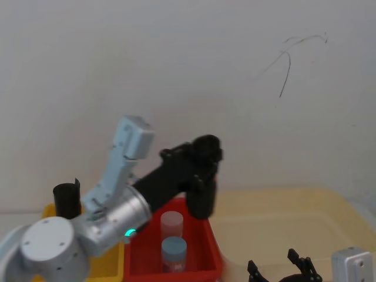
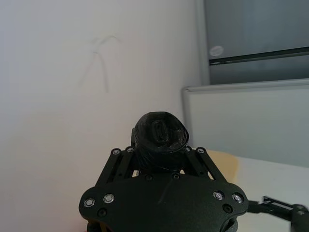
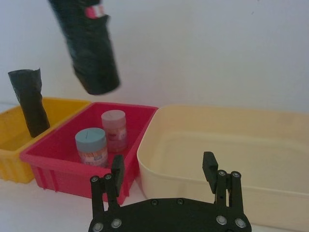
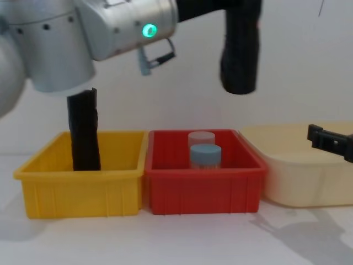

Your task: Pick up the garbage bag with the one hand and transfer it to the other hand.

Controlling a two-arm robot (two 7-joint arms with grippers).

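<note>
The garbage bag, a thick matte black roll, hangs upright in the air above the red bin. My left gripper, on the green-ringed arm, is shut on its upper part. The left wrist view shows the roll's rounded end poking out between the fingers. From the right wrist view the bag hangs high over the bins. My right gripper is open and holds nothing. It sits low at the right, by the near side of the cream tub, well below and to the right of the bag.
A slimmer black roll with a ragged top stands in the yellow bin. Two jars, one blue-lidded and one pink-lidded, stand in the red bin. A white wall lies close behind.
</note>
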